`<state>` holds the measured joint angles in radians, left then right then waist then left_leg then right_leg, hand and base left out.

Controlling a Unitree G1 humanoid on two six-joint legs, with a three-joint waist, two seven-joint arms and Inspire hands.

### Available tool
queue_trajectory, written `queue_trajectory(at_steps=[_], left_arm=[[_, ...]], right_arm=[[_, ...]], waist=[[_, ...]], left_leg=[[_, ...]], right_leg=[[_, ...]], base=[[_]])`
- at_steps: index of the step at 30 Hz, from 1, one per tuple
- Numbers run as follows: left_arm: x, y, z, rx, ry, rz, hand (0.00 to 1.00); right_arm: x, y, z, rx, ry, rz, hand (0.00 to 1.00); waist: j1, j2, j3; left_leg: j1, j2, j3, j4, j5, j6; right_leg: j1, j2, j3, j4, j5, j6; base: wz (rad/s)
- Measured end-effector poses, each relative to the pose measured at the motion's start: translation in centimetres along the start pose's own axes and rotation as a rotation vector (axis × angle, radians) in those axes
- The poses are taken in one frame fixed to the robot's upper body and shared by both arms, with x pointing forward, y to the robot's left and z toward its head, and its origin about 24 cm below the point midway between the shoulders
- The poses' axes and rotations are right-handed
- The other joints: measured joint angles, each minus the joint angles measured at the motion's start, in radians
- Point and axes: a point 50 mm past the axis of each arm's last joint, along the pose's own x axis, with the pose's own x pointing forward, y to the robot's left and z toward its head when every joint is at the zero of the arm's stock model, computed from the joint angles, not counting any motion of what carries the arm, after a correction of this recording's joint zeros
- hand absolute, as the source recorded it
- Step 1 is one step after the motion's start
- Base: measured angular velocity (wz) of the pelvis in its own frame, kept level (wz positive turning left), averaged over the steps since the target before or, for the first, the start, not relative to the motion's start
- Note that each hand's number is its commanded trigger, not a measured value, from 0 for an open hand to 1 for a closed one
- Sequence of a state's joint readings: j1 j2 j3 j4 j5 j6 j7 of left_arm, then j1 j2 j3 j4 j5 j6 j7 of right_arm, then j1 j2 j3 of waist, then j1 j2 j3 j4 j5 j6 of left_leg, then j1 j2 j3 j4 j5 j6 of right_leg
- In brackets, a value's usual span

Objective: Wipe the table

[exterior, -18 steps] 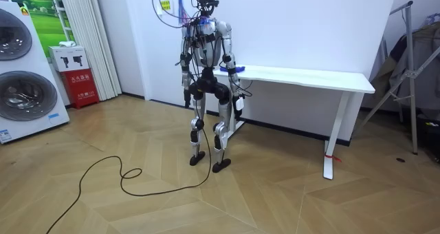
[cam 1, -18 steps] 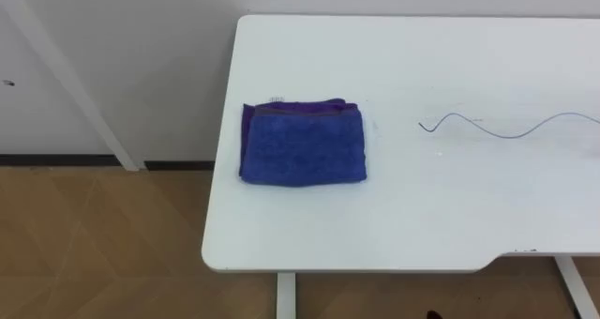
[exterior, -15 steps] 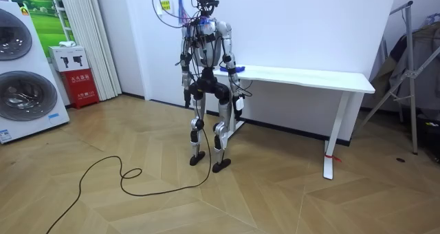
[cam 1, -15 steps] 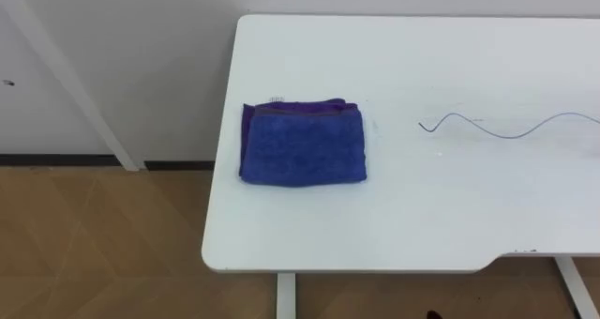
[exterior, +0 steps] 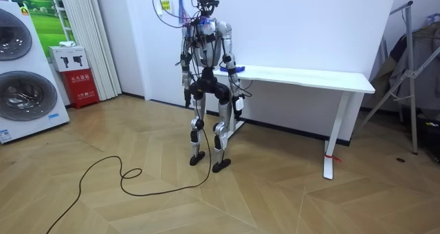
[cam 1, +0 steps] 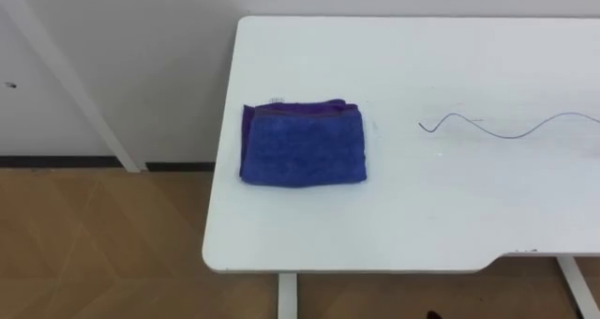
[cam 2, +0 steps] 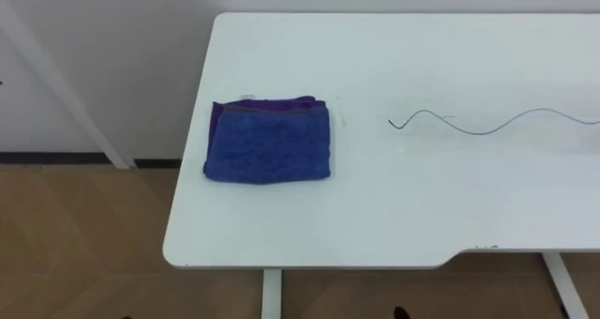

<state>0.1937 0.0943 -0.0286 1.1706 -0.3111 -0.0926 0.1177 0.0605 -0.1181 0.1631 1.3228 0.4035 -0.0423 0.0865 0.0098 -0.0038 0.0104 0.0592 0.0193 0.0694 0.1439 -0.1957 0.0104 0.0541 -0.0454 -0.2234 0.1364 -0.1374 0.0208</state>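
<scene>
A white counter (cam 1: 422, 206) stands against a white wall above a wooden floor (cam 1: 94, 244). A folded blue cloth (cam 1: 303, 144) lies flat near the counter's left end, nothing on or against it. Its edges sit square to the counter's, its longer side appears to run left to right, and a purple layer peeks out along its far and left edges. Well to its right, a thin dark wavy line (cam 1: 506, 127) crosses the surface. A white trim strip runs down the wall off the counter's left.

The room view adds the robot standing upright at that end, left hand (exterior: 185, 95) and right hand (exterior: 238, 103) hanging low; their state cannot be told. A washing machine (exterior: 20, 69), red box (exterior: 75, 79) and metal rack (exterior: 412, 69) stand around.
</scene>
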Motion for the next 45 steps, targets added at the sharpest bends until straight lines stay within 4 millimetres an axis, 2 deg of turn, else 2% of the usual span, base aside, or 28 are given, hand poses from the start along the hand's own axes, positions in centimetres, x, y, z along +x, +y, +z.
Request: queue_trajectory(at_steps=[8,11,17,19,23,26,29,31,35,37,38,40,42,44,45], left_arm=[[-0.1,1.3,-0.8,-0.101,0.04,0.056,0.0],[-0.1,1.6,-1.1,-0.132,0.059,0.071,0.0],[-0.5,2.4,-2.5,-0.161,0.107,0.103,0.0],[-0.5,2.8,-2.7,-0.169,0.114,0.112,0.0],[-0.5,3.3,-2.5,-0.191,0.106,0.13,0.0],[-0.4,3.6,-1.9,-0.211,0.08,0.142,0.0],[-0.4,3.9,-1.6,-0.218,0.071,0.154,0.0],[-0.4,4.0,-1.7,-0.208,0.077,0.153,0.0],[-0.4,4.1,-1.4,-0.202,0.068,0.158,0.0],[-0.3,4.3,-1.2,-0.178,0.06,0.159,0.0],[-0.3,4.3,-1.1,-0.168,0.059,0.157,0.0],[-0.3,4.5,-0.9,-0.146,0.049,0.157,0.0],[-0.3,4.4,-0.6,-0.142,0.036,0.154,0.0],[-0.2,4.3,-0.5,-0.125,0.033,0.146,0.0],[-0.3,4.2,-0.6,-0.115,0.035,0.143,0.0]], right_arm=[[-0.3,-1.2,-1.7,0.195,0.049,-0.097,0.0],[-0.6,-1.8,-2.6,0.301,0.068,-0.142,0.0],[-0.9,-3.4,-3.2,0.622,0.07,-0.284,0.0],[-1.1,-4.2,-3.3,0.742,0.067,-0.35,0.0],[-1.5,-5.8,-2.8,0.847,0.056,-0.467,0.0],[-1.8,-7.2,-1.4,0.905,0.014,-0.561,0.0],[-2.2,-8.5,0.9,0.913,-0.049,-0.652,0.0],[-2.7,-9.4,2.9,0.89,-0.121,-0.725,0.0],[-4.1,-10.8,6.4,0.828,-0.264,-0.841,0.0],[-5.5,-11.5,8.9,0.768,-0.391,-0.925,0.0],[-5.9,-11.6,9.7,0.757,-0.43,-0.944,0.0],[-7.7,-11.8,12.3,0.687,-0.589,-1.017,0.0],[-8.9,-11.6,13.8,0.621,-0.695,-1.065,0.0],[-10.3,-10.9,15.4,0.561,-0.813,-1.085,0.0],[-11.4,-10.2,16.5,0.5,-0.903,-1.09,0.0]], waist=[[-0.004,0.003,0.0028],[-0.009,0.0,0.0012],[-0.063,-0.009,0.0024],[-0.08,-0.015,-0.0052],[-0.095,-0.016,-0.0066],[-0.095,-0.019,-0.0059],[-0.092,-0.023,-0.0061],[-0.09,-0.026,-0.0078],[-0.085,-0.035,-0.0063],[-0.081,-0.042,-0.0057],[-0.08,-0.043,-0.0058],[-0.072,-0.045,-0.0067],[-0.062,-0.045,-0.0069],[-0.054,-0.04,-0.011],[-0.053,-0.04,-0.0101]], left_leg=[[0.009,0.001,-0.001,0.006,-0.009,0.001],[0.009,0.001,-0.003,0.008,-0.01,0.001],[0.02,-0.001,-0.009,0.008,-0.01,0.001],[0.025,-0.004,-0.015,0.008,-0.01,0.0],[0.048,-0.007,-0.016,0.007,-0.01,0.001],[0.052,-0.01,-0.016,0.005,-0.011,0.003],[0.048,-0.011,-0.015,0.002,-0.012,0.004],[0.04,-0.012,-0.013,0.001,-0.012,0.004],[0.017,-0.012,-0.008,0.009,-0.011,0.004],[0.012,-0.013,-0.002,0.01,-0.011,0.004],[0.013,-0.013,-0.001,0.01,-0.011,0.004],[0.014,-0.012,0.009,0.011,-0.011,0.004],[0.014,-0.012,0.009,0.01,-0.011,0.004],[0.007,-0.012,0.011,0.008,-0.011,0.004],[0.005,-0.011,0.012,0.008,-0.011,0.004]], right_leg=[[0.017,0.001,0.001,-0.002,0.0,0.0],[0.019,0.0,0.001,-0.001,0.0,0.0],[0.032,-0.001,0.003,-0.002,-0.009,0.0],[0.036,-0.003,0.003,0.0,-0.015,0.001],[0.055,-0.005,0.004,0.001,-0.02,0.004],[0.057,-0.007,0.005,0.001,-0.023,0.006],[0.048,-0.008,0.009,0.004,-0.024,0.008],[0.039,-0.008,0.004,0.006,-0.024,0.008],[0.013,-0.011,0.007,0.019,-0.025,0.009],[0.01,-0.011,0.012,0.019,-0.025,0.01],[0.01,-0.011,0.013,0.018,-0.025,0.01],[0.011,-0.011,0.013,0.017,-0.025,0.01],[0.009,-0.011,0.017,0.017,-0.025,0.01],[-0.003,-0.011,0.02,0.022,-0.025,0.01],[-0.006,-0.011,0.019,0.024,-0.025,0.01]], base=[[0.0],[0.01],[0.02],[0.05],[0.0],[0.0],[-0.01],[0.0],[0.0],[0.0],[-0.03],[-0.06],[-0.02],[-0.02],[0.0]])
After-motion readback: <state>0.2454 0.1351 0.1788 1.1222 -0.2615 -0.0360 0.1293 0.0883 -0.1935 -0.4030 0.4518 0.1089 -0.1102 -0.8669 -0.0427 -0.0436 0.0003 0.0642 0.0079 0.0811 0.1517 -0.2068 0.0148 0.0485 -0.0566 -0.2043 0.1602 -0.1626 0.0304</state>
